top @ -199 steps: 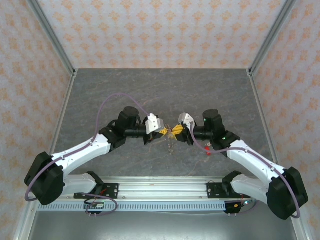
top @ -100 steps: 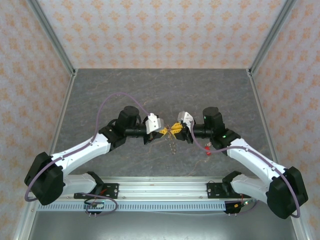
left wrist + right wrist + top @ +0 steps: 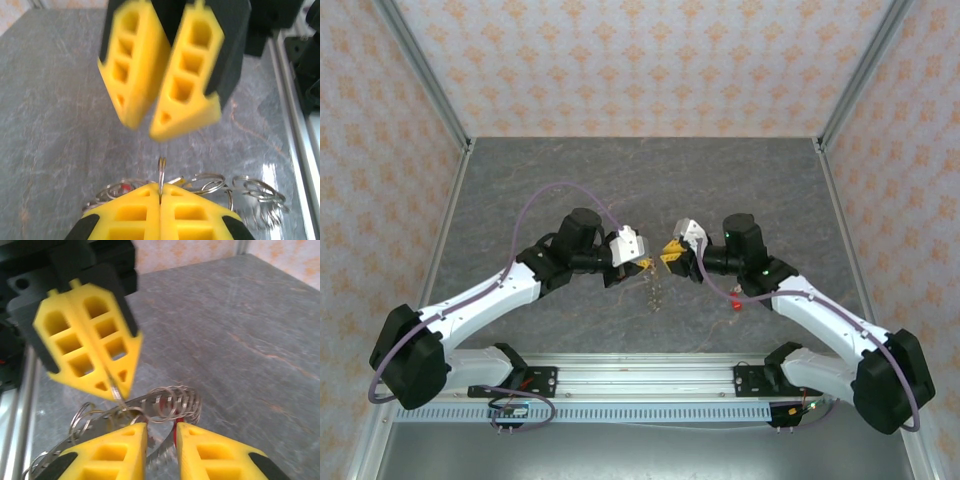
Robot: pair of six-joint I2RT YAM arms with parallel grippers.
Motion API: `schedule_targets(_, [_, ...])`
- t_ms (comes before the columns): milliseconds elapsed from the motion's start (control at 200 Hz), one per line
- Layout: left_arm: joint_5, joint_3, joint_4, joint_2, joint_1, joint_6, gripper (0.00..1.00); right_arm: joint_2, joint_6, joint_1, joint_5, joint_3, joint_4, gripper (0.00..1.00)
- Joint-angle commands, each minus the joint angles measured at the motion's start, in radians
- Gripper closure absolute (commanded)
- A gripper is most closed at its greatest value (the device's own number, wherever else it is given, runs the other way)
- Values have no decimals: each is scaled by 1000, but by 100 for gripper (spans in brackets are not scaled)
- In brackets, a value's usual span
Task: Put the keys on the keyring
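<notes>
Backing off the left gripper (image 3: 645, 264), the right gripper (image 3: 667, 258) is hanging released while the left is clenching the keyring (image 3: 161, 172).

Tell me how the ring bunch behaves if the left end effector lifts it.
Probably floppy: the ring bunch is loose wire loops dangling from one thin ring pinched in the left end effector, so expect swinging. Likely light: thin wire. The keyring has saw teeth that may snag loops.

Top camera looks down from behind; 2 close wrist cameras face across the keyring (image 3: 157, 460).
</notes>
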Motion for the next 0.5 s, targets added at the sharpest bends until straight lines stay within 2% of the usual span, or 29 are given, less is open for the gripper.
schedule_targets(0, [-59,51,-174,-27,9,95,100,-47,57,4,155,-22,59,78])
schedule_targets(140, [-77,111,-377,-35,39,202,100,-84,112,5,247,-53,70,78])
schedule_targets(240, [-91,148,-464,-12,44,254,100,-102,144,4,280,-81,91,78])
schedule_targets(495, [-61,216,-478,134,14,264,100,-121,234,3,357,-109,97,78])
